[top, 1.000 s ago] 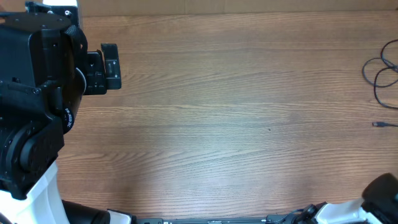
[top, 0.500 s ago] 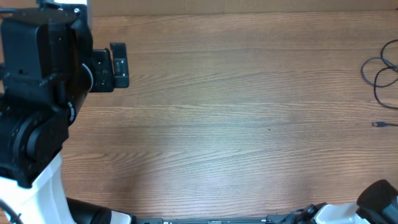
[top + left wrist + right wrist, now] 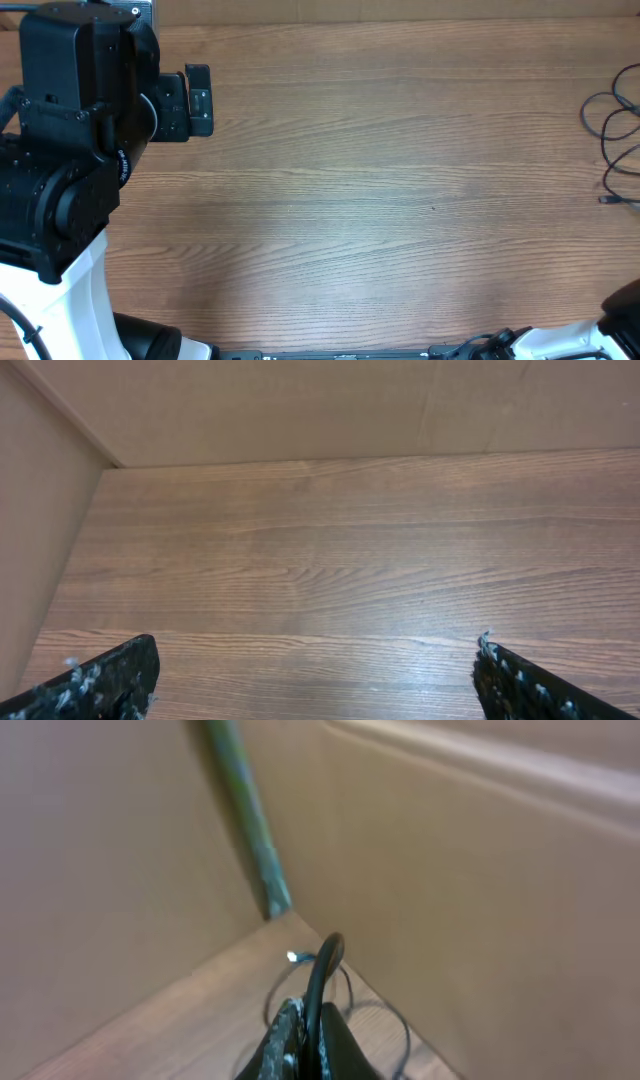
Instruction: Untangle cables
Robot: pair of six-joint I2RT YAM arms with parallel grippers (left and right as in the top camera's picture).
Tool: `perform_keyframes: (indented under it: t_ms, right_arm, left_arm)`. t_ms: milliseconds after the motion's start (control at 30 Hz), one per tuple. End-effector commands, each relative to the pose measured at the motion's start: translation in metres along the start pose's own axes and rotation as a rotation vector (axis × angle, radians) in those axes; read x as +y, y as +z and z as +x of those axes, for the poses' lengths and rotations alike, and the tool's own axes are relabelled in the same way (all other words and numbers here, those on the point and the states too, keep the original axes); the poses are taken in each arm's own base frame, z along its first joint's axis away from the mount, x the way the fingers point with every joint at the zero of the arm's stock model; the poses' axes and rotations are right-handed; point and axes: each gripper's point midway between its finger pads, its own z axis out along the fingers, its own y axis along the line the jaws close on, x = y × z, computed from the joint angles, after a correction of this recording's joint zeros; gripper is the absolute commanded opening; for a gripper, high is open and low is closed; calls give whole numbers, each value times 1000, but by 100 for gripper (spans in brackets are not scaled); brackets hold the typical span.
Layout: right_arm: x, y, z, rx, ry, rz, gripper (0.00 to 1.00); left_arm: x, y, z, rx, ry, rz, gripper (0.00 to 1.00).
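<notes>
The cables (image 3: 612,125) are thin black cords looped at the far right edge of the table, with a small silver plug (image 3: 604,200) below them. In the right wrist view, my right gripper (image 3: 312,1025) is shut on one black cable (image 3: 322,965) that rises between its fingers. More loops (image 3: 385,1015) and a bright plug tip (image 3: 292,957) lie on the wood beyond. My left gripper (image 3: 199,100) is at the far left, well away from the cables. It is open and empty in the left wrist view (image 3: 315,670), with both fingertips (image 3: 105,678) wide apart over bare wood.
Cardboard walls (image 3: 300,410) close off the back and left of the wooden table (image 3: 380,200), and another wall (image 3: 480,870) stands right beside the cables. The left arm's body (image 3: 70,150) fills the left side. Part of the right arm (image 3: 625,300) shows at the bottom right corner.
My left arm has moved a little to the right and toward the back. The right arm's visible part has slid down toward the bottom right corner. The cord near the plug has shifted slightly.
</notes>
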Motion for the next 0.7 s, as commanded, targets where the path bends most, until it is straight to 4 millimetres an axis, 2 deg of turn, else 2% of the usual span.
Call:
perform_keyframes:
  t_ms: [0,167,300,500,567,667]
  right_arm:
    - [-42,4,29,45,136,50,4]
    - [-97,11,82,115,277,138,4]
    - [-124,21,136,178,406,179,4]
    - [-128,43,223,273,455,179,4]
    - [-124,49,241,282,453,171,4]
    - [-116,57,256,285,440,154,4]
  left_arm:
    - [0,-1,-1,-2,16,4,100]
    - [0,-1,-1,-2,16,4,100]
    - [0,-1,-1,-2,16,4,100]
    - [0,-1,0,-2,16,4,100]
    - [0,-1,-1,-2,16,5,100]
    - [0,-1,-1,-2,15,5,100]
